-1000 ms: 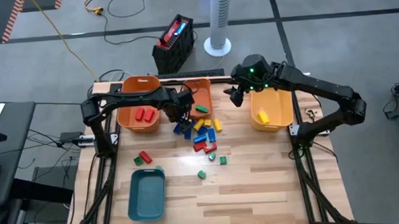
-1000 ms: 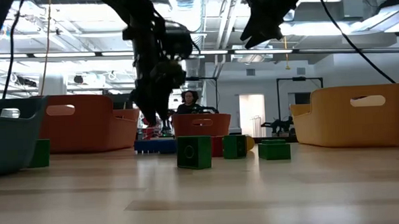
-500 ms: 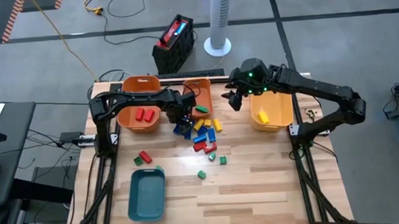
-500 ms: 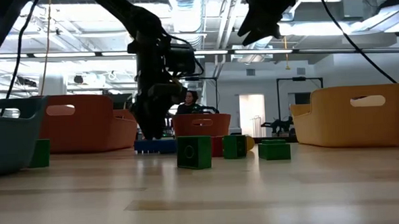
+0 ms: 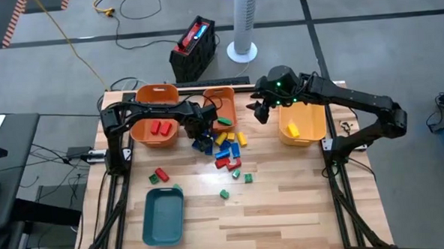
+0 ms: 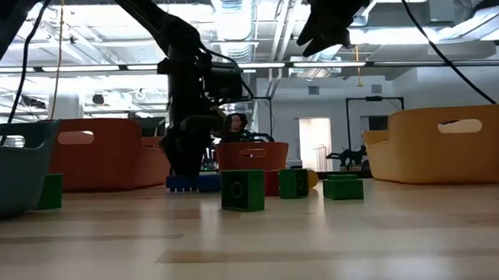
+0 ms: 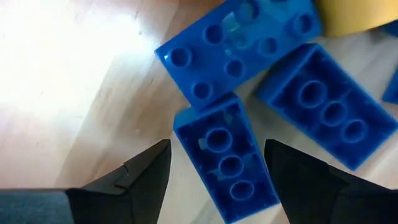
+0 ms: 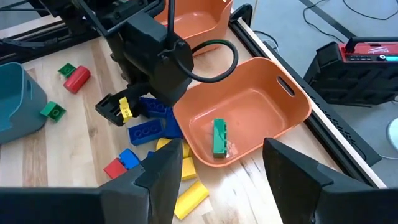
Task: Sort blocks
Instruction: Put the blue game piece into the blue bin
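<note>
Now the left pincer (image 7: 214, 171), fingers apart, straddles a blue block (image 7: 225, 155) lengthwise; right pincer (image 8: 214, 177) gapes.

Even overhead light; glare on close tabletop (image 7: 56, 56).

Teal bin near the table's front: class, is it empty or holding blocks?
Empty. The high view shows only the bare teal floor of the teal bin, with no blocks inside it.

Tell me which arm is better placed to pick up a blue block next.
The left. Its claw is open and low over the blue blocks, its fingers on both sides of one block. The right claw is open too, but hangs high beside the yellow bin, away from the pile.
</note>
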`<state>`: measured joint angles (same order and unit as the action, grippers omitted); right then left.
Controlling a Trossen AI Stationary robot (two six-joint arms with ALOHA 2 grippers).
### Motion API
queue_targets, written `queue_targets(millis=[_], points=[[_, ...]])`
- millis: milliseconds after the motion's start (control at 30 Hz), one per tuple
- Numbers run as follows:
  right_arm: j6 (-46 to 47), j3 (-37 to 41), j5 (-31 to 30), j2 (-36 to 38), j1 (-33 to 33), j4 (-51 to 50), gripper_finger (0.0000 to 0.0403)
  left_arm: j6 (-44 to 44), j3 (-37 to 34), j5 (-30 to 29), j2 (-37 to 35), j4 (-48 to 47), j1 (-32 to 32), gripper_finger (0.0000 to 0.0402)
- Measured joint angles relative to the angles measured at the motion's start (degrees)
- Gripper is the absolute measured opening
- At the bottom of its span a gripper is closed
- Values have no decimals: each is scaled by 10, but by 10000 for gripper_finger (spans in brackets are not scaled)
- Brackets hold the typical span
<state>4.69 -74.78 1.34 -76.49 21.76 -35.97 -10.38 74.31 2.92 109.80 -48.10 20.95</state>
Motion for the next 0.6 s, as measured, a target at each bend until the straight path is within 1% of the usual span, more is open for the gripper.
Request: queue_targets(millis=[167, 233, 333, 467, 500, 600], points=[[0, 0, 0, 0, 0, 0, 233, 1, -12, -8, 0, 3, 0, 252], [0, 0, 0, 0, 0, 0, 233, 2, -13, -16, 0, 4, 0, 244], [-1, 0, 0, 0, 0, 0, 233, 14, -13, -20, 0, 4, 0, 211], [-2, 0, 0, 0, 0, 0, 233, 16, -13, -14, -3, -3, 0, 137], [-2, 0, 0, 0, 0, 0, 233, 16, -13, -5, -6, -6, 0, 128], [-4, 0, 0, 0, 2, 0, 233, 16, -13, 19, -22, -14, 0, 128]])
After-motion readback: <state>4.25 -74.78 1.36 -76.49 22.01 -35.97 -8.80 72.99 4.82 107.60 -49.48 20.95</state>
